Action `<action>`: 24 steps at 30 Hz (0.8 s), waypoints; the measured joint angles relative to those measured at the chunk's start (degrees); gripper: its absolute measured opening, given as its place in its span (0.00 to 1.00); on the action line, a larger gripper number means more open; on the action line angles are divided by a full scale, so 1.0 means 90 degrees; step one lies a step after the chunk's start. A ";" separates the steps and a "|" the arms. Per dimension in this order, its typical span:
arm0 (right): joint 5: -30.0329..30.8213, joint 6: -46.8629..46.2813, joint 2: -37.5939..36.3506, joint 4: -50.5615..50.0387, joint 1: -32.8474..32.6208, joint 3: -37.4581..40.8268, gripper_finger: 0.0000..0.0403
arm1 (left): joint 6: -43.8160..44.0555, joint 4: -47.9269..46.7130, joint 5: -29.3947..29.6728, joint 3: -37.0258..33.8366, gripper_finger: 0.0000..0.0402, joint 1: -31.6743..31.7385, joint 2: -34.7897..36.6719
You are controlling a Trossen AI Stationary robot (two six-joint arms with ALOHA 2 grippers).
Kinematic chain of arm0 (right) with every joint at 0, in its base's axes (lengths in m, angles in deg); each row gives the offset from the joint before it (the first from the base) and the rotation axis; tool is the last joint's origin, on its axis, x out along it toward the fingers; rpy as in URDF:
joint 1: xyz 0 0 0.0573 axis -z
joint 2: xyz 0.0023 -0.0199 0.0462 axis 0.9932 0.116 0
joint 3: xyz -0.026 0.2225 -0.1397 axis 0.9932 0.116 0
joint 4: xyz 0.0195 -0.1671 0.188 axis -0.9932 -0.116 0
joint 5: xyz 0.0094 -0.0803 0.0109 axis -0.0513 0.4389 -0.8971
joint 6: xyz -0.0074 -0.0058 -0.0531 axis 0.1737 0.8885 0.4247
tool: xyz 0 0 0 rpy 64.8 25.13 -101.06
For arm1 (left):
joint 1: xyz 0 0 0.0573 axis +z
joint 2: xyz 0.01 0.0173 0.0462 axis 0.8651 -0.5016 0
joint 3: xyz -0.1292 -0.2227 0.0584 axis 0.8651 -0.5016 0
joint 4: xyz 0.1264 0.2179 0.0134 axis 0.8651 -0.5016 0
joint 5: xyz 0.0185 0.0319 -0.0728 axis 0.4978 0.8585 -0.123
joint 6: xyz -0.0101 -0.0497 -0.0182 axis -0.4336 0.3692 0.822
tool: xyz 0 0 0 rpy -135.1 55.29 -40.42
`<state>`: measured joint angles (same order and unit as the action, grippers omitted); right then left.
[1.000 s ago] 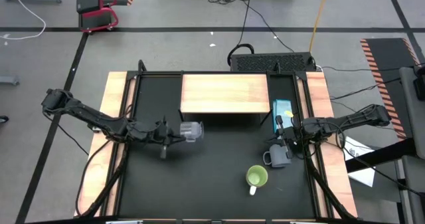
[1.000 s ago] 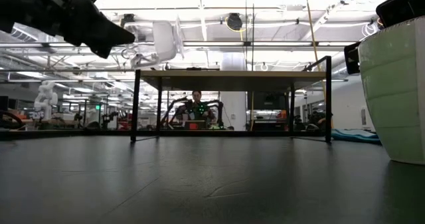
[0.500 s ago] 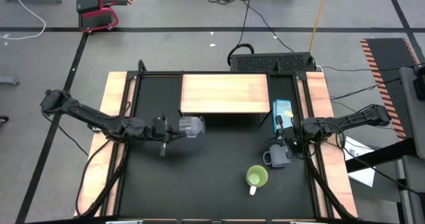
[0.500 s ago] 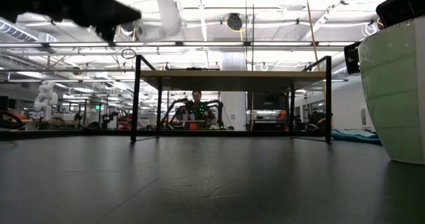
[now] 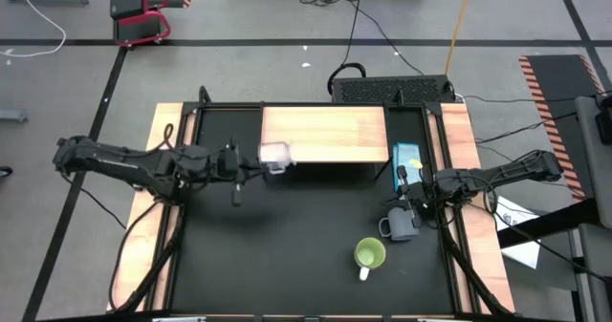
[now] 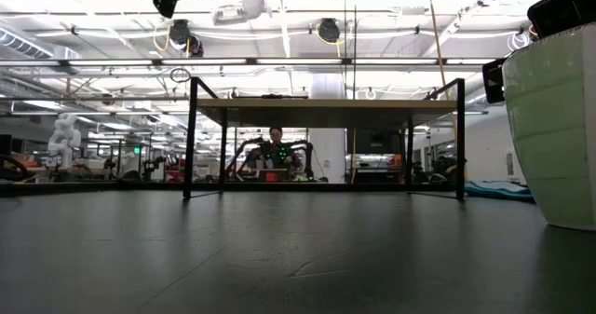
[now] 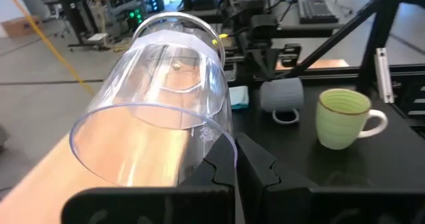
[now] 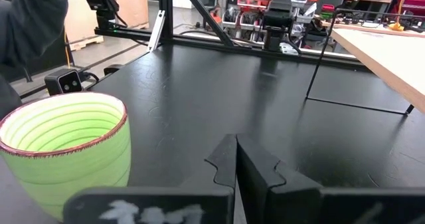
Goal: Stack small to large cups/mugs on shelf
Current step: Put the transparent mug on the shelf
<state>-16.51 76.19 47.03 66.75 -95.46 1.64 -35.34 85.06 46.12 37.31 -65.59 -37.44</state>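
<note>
The left gripper has its jaws pinched shut on the wall of the small clear glass cup, carrying it on its side over the near left corner of the shelf; in the left wrist view the cup juts out ahead of the closed jaws, its open mouth towards the camera. Holding it by the wall likely keeps the base clear, so it can be tipped upright and set down on the wood. It hangs above the board, apparently not yet touching it. The right gripper waits with jaws fully closed and empty near the right edge of the bench, just beside the grey-blue mug, which lies on its side on the bench. The lime-green mug stands a little nearer the front, apart from both arms. Neither mug is on the shelf, so the smallest vessel appears to be going up first.
</note>
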 joint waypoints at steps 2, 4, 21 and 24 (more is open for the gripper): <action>-0.0001 0.0000 0.0002 0.0000 0.0000 0.0000 0.00 | -0.0011 -0.0366 -0.0012 0.0259 0.00 0.0125 0.0000; -0.0001 0.0001 0.0001 0.0000 0.0000 -0.0001 0.00 | -0.0090 -0.0653 -0.0117 0.0483 0.00 0.0247 0.0000; 0.0002 0.0011 0.0001 0.0128 0.0000 -0.0002 0.00 | 0.0018 -0.3159 -0.1143 0.2578 0.00 0.1647 -0.0562; 0.0000 0.0024 -0.0001 0.0189 0.0000 -0.0002 0.00 | 0.0126 -0.3733 -0.1140 0.3032 0.00 0.1781 -0.1068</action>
<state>-16.50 76.41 47.02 68.44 -95.46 1.63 -34.21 51.46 35.86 64.59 -49.56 -47.05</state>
